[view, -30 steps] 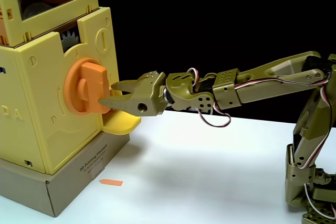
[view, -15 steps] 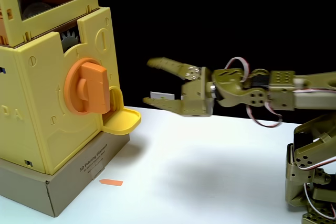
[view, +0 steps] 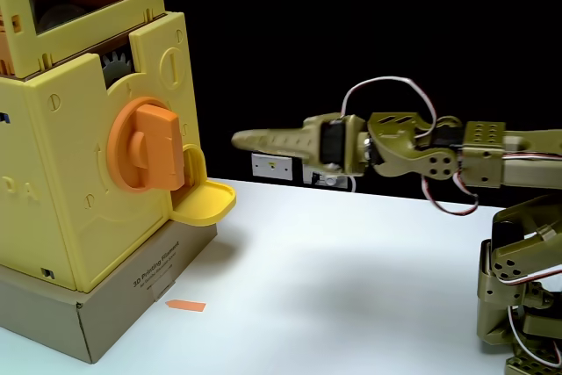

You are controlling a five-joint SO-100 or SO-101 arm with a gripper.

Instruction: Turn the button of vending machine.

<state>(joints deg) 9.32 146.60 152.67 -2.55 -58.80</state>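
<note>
Button (view: 145, 147) sits on vending machine (view: 61, 208) front, bar upright, just above yellow tray (view: 204, 202). Gripper (view: 241, 140) hangs apart to its right, edge-on; we cannot tell open/closed. Recommend: approach level, fingers straddling bar, clamp firmly, then rotate wrist.
</note>
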